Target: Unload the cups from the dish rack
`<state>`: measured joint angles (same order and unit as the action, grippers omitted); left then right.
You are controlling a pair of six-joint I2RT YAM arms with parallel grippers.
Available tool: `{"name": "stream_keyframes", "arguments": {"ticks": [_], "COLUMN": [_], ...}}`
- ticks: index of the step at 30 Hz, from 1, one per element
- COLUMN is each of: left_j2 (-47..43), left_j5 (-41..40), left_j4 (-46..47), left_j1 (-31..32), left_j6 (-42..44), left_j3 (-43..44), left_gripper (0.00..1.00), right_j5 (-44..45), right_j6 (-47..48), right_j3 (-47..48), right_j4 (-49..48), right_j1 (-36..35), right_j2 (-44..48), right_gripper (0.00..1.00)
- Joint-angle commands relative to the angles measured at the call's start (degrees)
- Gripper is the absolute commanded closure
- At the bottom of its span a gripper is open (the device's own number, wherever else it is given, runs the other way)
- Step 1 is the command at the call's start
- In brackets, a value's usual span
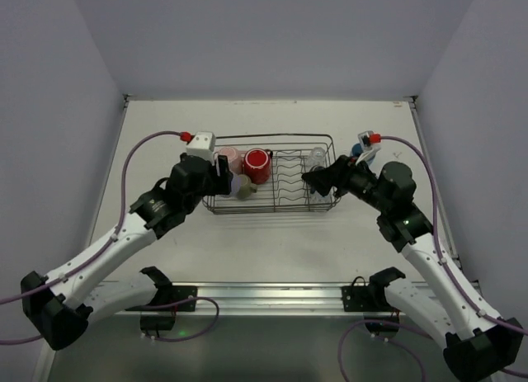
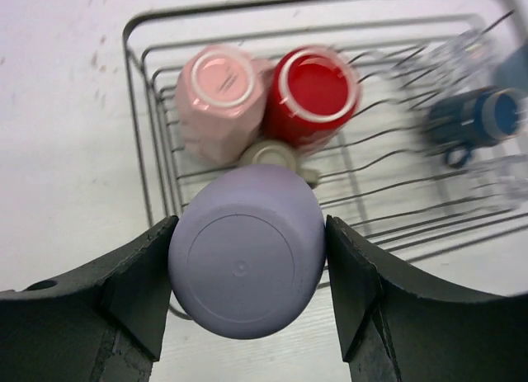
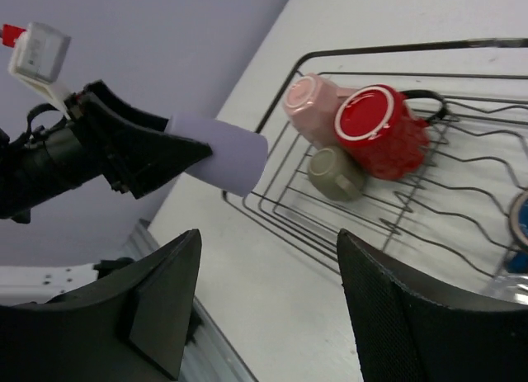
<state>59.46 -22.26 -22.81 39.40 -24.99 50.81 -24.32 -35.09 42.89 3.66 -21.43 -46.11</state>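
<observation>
The left tool (image 2: 249, 285) is clamped on the lavender tumbler (image 2: 246, 262), with its two matte black, wedge-shaped fingers (image 2: 144, 287) pressed against opposite sides of the smooth wall. The tumbler's flat round base faces the wrist camera and shows a faint moulded ring with a tiny centre dot; the finish is dull, like plastic. The cup is held on its side at the left end of the dish rack (image 1: 293, 180).

The right tool (image 3: 268, 258) has its fingers apart with nothing between them. The inner face of the finger at the lower right of the frame has a fine dotted texture. In the top view this tool sits at the rack's right end.

The rack is a rectangle of thin dark metal wire with rounded corners and a row of upright dividers. It stands in the middle of the pale matte bench (image 1: 272, 250).

Inside it, at the left end:
- A glossy, faceted pink cup (image 2: 219, 97).
- A shiny red mug (image 2: 315, 91), just beside the pink cup, its round end ringed in white.
- A small olive-beige cup (image 2: 271, 155), tucked just below the other two.

Further right lies a blurred dark blue cup (image 2: 470, 122).
</observation>
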Motion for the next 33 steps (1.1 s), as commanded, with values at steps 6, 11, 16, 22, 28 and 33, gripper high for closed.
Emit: {"name": "stream_keyframes", "arguments": {"ticks": [6, 11, 16, 22, 28, 33], "left_j2": [-12.08, -13.49, -13.94, -13.41, -13.23, -17.27], "left_j5": [21.80, 30.60, 34.82, 38.17, 39.49, 33.88], "left_j4": [16.96, 29.12, 36.33, 45.30, 45.58, 28.24], "left_j1": [-0.28, -0.29, -0.29, -0.20, -0.11, -0.11], "left_j6": [-11.64, -19.81, -24.04, -28.26, -27.05, -18.27], "left_j3": [0.09, -6.06, -8.62, -13.10, -13.98, -7.50], "left_gripper": [0.80, 0.82, 0.82, 0.81, 0.35, 0.01], "right_j5": [-6.27, -4.17, -2.67, -2.40, 2.25, 8.66], "right_j6": [-13.77, -14.13, -14.57, -18.60, -23.53, -14.27], "right_j3": [-5.98, -5.89, -5.81, -5.63, -7.91, -3.28], "right_j4": [-27.99, -31.34, -34.42, -43.46, -55.33, -34.10], "right_j1": [-10.36, -15.39, -18.12, -18.91, -19.00, -19.09], "right_j2": [-1.78, -3.72, -5.13, -8.55, -9.71, -3.49], "right_gripper": [0.27, 0.24, 0.23, 0.33, 0.78, 1.00]}}
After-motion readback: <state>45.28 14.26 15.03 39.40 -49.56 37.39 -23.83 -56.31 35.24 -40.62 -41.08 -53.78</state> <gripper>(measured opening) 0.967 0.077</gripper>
